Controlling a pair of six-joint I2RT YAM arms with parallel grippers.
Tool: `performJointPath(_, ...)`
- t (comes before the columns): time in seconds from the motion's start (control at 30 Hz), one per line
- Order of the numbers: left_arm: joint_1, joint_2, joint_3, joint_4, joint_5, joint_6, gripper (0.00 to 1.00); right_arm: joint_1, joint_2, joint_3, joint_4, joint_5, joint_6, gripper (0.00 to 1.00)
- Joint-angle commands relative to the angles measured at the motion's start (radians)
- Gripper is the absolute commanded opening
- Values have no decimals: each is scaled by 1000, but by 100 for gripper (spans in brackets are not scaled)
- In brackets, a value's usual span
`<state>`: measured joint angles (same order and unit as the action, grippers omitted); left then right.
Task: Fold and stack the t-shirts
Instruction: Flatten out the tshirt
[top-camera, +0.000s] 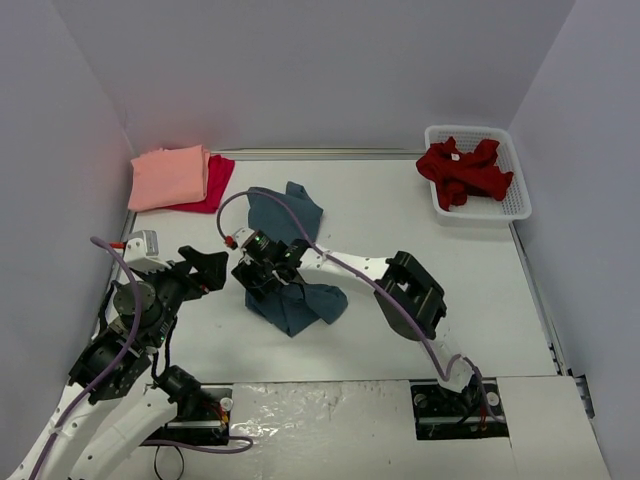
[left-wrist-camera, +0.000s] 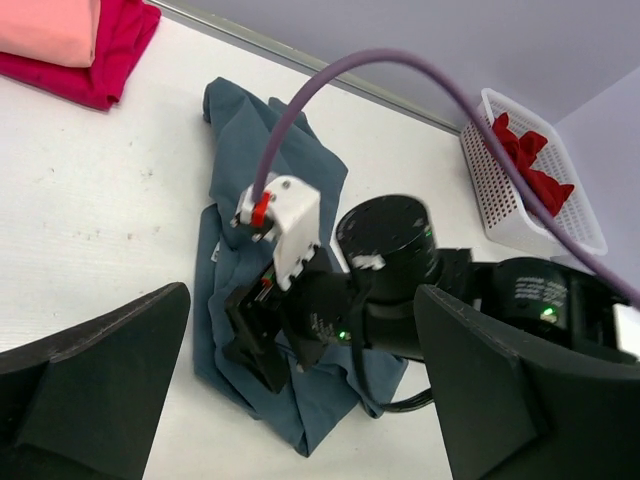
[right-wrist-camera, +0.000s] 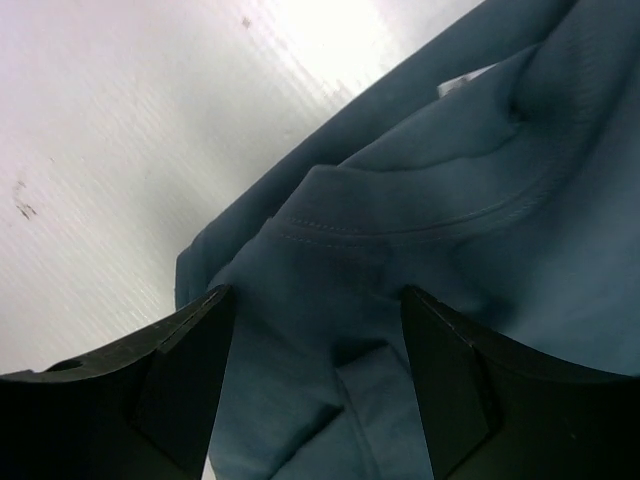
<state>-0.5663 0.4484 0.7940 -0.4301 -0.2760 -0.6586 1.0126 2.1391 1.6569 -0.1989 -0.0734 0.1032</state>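
Note:
The slate-blue t-shirt (top-camera: 300, 212) lies crumpled mid-table; it also shows in the left wrist view (left-wrist-camera: 245, 150) and fills the right wrist view (right-wrist-camera: 430, 190). My right gripper (top-camera: 263, 284) is open and pressed down over the shirt, with its collar seam between the jaws (right-wrist-camera: 315, 340). My left gripper (top-camera: 212, 270) is open and empty, just left of the shirt, facing the right wrist (left-wrist-camera: 300, 400). The salmon-pink shirt (top-camera: 168, 176) lies folded on the crimson shirt (top-camera: 214, 182) at the back left. The dark red shirt (top-camera: 462, 172) is bunched in the basket.
The white lattice basket (top-camera: 516, 206) stands at the back right against the wall. The right arm's purple cable (top-camera: 300, 232) loops over the blue shirt. White walls close in the table on three sides.

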Motion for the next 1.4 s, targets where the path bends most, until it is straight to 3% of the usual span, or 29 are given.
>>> performJointPath(0.0, 3, -4, 7, -18, -23, -7, 94, 23, 28, 33, -34, 27, -3, 63)
performJointPath(0.13, 3, 1, 10, -22, -25, -4, 94, 37, 53, 40, -34, 26, -3, 62)
performJointPath(0.2, 3, 4, 7, -24, -23, -3, 94, 41, 59, 41, -34, 27, -2, 56)
performJointPath(0.23, 3, 4, 5, -24, -22, -4, 94, 41, 65, 41, -36, 30, 0, 50)
performJointPath(0.27, 3, 4, 4, -24, -20, -4, 94, 41, 68, 40, -37, 34, 0, 32)
performJointPath(0.3, 3, 3, 1, -24, -19, -6, 94, 41, 68, 40, -36, 35, 1, 25)
performJointPath(0.37, 5, 1, -1, -24, -19, -6, 94, 41, 67, 37, -39, 38, 1, 15)
performJointPath(0.43, 5, 0, -3, -21, -17, -7, 94, 43, 53, 34, -40, 41, 1, 12)
performJointPath(0.6, 5, 6, -7, -15, -9, -7, 94, 44, 10, 27, -48, 50, 0, 12)
performJointPath(0.73, 3, 18, -7, -1, 3, -10, 94, 44, -50, 33, -74, 70, -3, 2)
performJointPath(0.97, 5, 38, 1, 2, 18, -12, 94, 41, -202, 52, -120, 70, -26, 0)
performJointPath(1.07, 3, 39, -4, 13, 24, -13, 94, 27, -272, 60, -138, 153, -33, 0)
performJointPath(1.37, 3, 64, 1, 30, 41, -13, 94, -152, -487, -29, -178, 251, -40, 0)
